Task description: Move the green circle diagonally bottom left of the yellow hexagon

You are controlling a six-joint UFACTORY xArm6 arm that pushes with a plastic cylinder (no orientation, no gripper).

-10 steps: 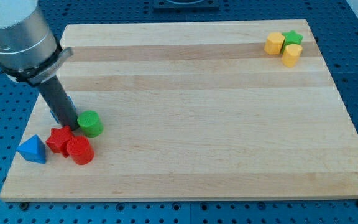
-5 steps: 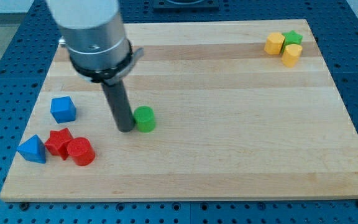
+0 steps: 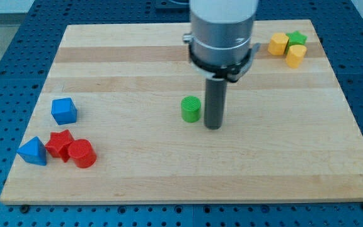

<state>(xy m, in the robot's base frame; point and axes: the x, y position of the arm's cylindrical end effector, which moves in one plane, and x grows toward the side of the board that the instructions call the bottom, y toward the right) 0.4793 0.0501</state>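
tip sitting just to the view's right of the green circle, apart | green circle lying mid-surface — yellow hexagon far up at the view's top right | no gripper — a bare rod, grasping nothing | judgement: tip is standing on the wrong side, needing to get round to the circle's left

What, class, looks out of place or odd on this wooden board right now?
Nothing is tipped or damaged. One oddity: my tip sits on the view's right of the green circle, between it and the yellow hexagon, so not behind it for pushing.
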